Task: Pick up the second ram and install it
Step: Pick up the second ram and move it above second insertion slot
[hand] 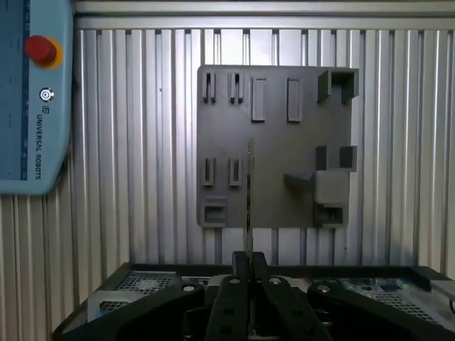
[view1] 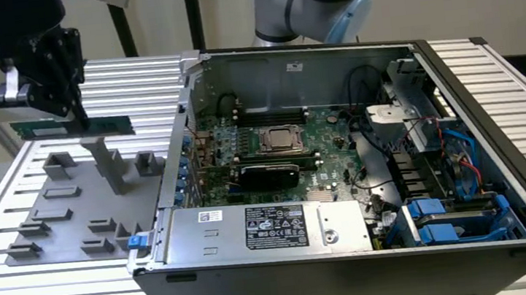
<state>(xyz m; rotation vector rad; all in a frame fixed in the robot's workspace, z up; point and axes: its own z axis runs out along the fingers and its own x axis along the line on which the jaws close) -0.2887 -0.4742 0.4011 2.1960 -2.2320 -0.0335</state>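
Evidently the black gripper (view1: pixel 69 113) is clamped on the second ram (view1: pixel 112 125), a thin green circuit-board stick, gripped mid-length & level above the grey plastic holder tray (view1: pixel 56 222), prob. so its lower edge is free.

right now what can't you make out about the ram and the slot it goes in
- Exterior view: the gripper covers part of the second ram, and its chips are too small to tell.
- Wrist view: the second ram is edge-on, so neither face shows.
- Exterior view: the motherboard is too crowded to tell a free slot from a filled one.
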